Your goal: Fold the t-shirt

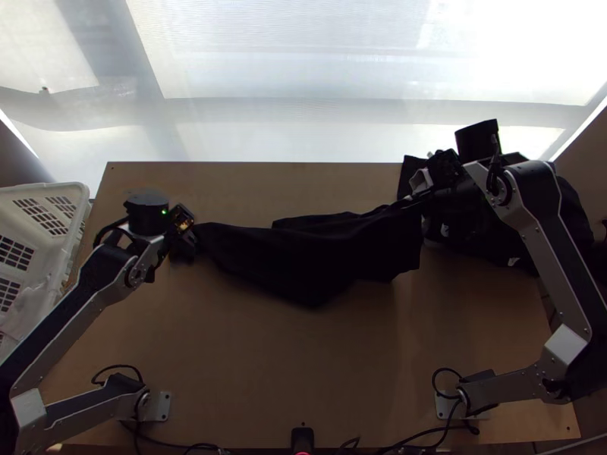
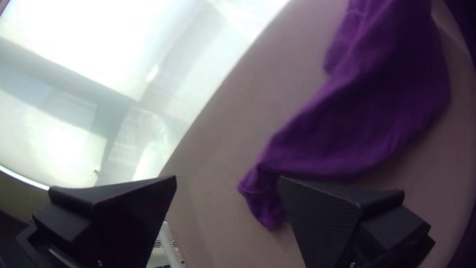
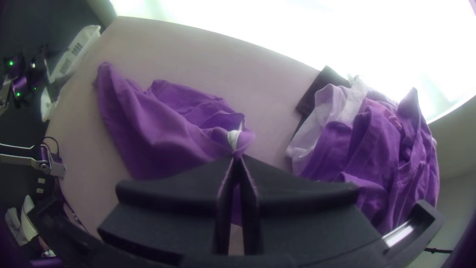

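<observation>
Because the shirt [image 1: 326, 258] lies bunched in a long, rumpled strip rather than flat, the step in hand looks to be spreading it out before any fold. To do this well, the left gripper [image 2: 228, 181] should line up squarely over the shirt's narrow end and take a fair pinch of edge, all layers that belong together and no more. The right gripper [image 3: 237, 156] would best hold firm meanwhile, then both could lift a little and draw apart gently, so that the creases drop out without the small pinch slipping free

As for how things lie, the shirt is on the table [image 1: 273, 356], stretching between the two grippers. At its narrow end the left gripper has its fingers wide apart, the cloth's tip just beside one of them and not clamped. At its other end the right gripper has its fingers pinched together on a bit of the shirt, by a small white patch. Beyond that end of the shirt sits a pile of clothes [image 3: 377, 149], which the pull should avoid; past the shirt's narrow end stands a basket [image 1: 45, 187]
</observation>
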Available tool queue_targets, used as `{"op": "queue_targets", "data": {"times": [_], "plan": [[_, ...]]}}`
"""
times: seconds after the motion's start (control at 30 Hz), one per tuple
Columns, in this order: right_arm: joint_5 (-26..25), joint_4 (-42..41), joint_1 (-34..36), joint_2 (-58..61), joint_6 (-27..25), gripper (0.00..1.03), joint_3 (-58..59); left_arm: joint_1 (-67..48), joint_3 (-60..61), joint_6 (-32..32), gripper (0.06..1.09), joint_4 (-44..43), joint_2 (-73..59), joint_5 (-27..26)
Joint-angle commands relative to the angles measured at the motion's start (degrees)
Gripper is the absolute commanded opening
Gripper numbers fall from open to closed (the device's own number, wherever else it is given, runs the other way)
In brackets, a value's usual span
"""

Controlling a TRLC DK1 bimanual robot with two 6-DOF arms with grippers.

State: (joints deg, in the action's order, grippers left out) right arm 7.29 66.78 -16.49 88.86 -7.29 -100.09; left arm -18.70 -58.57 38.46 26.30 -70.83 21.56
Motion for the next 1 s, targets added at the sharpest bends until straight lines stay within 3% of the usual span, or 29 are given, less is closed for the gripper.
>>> {"op": "queue_targets", "data": {"times": [0.0, 0.57, 0.67, 0.77, 0.87, 0.97], "plan": [[0.1, 0.0, -0.4, 0.0, 0.3, 0.03, 0.7, -7.7, 11.1, 0.3, 1.04, 1.4, 1.7, -1.8], [0.0, 0.0, 0.1, -1.2, 0.0, 0.03, 1.3, -14.8, 9.8, -9.2, 1.01, -7.0, -13.6, -4.2], [0.0, 0.0, 0.1, -1.4, 0.1, 0.03, 1.3, -14.3, 9.5, -11.2, 0.71, -8.3, -16.7, -4.3], [0.0, 0.0, 0.1, -1.7, 0.1, 0.03, 1.7, -12.9, 9.8, -11.9, 0.21, -9.6, -18.6, -6.4], [0.0, 0.0, 0.2, -1.8, 0.1, 0.03, 2.7, -9.9, 10.7, -12.8, 0.1, -11.0, -18.2, -9.5], [0.0, 0.0, 0.3, -2.3, 0.1, 0.03, 3.2, -6.9, 10.8, -13.7, 0.1, -9.6, -17.5, -12.3]]}}
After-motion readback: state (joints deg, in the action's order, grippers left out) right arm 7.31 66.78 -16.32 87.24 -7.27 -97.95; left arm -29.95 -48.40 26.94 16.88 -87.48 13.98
